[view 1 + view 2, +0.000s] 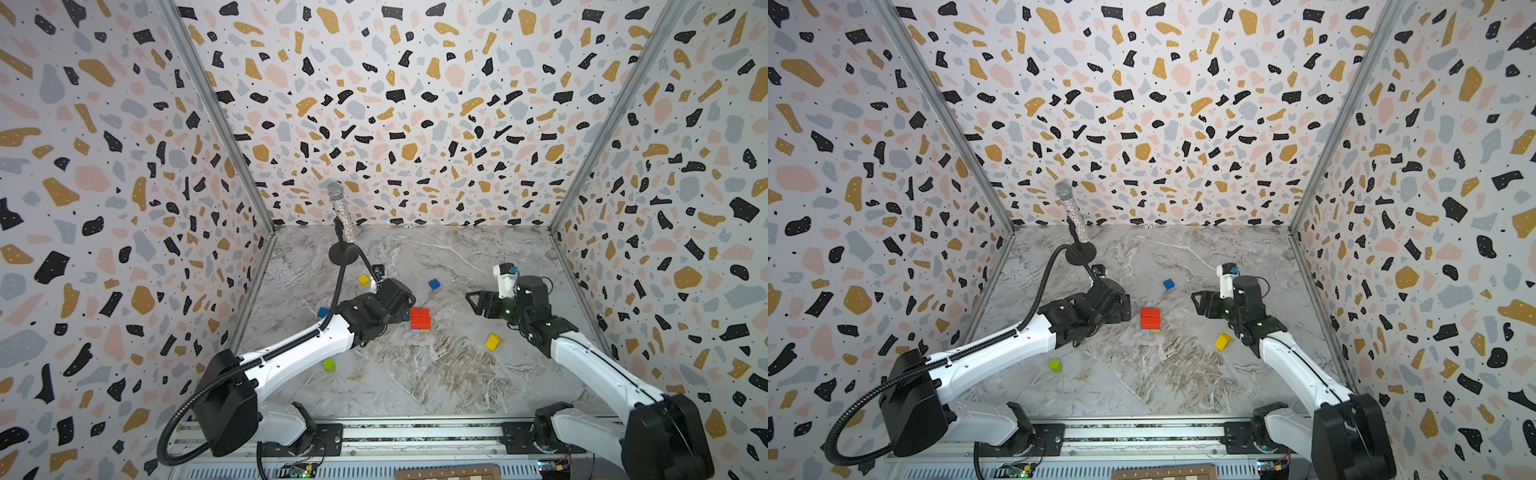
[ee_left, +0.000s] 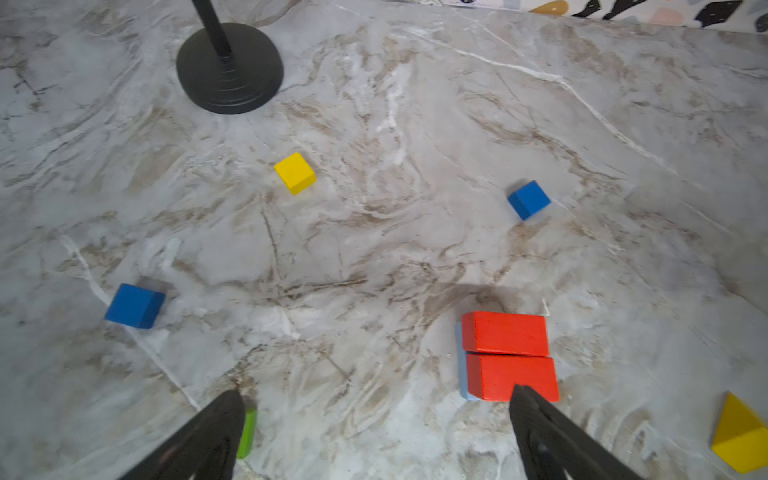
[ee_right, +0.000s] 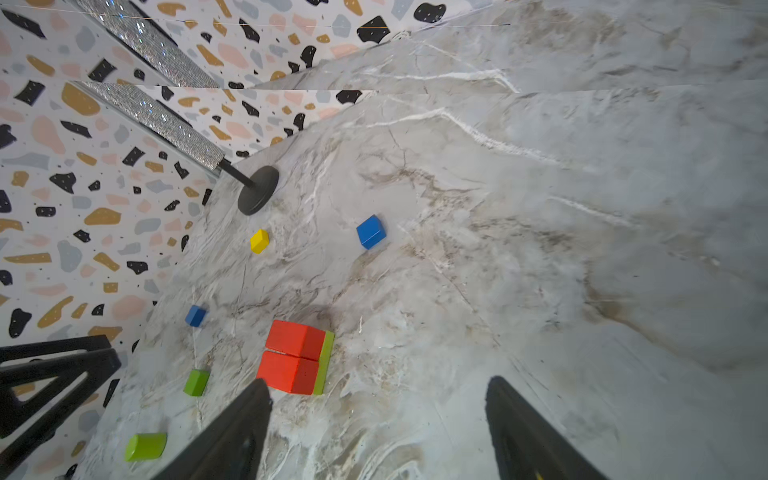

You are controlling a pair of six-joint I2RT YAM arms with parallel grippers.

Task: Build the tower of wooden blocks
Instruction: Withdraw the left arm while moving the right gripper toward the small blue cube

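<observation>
While the tower (image 1: 419,320) stops at red blocks (image 1: 419,313) mid-frame and my left gripper (image 2: 376,390) and right gripper (image 3: 378,381) hang spread, empty, I reckon fetching the blue cube (image 1: 434,284) above it comes next.

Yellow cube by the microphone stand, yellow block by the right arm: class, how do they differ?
The yellow cube is smaller and even-sided; the yellow block is larger and elongated. The cube lies farther back, the block nearer the front. Both lie loose, off the tower.
</observation>
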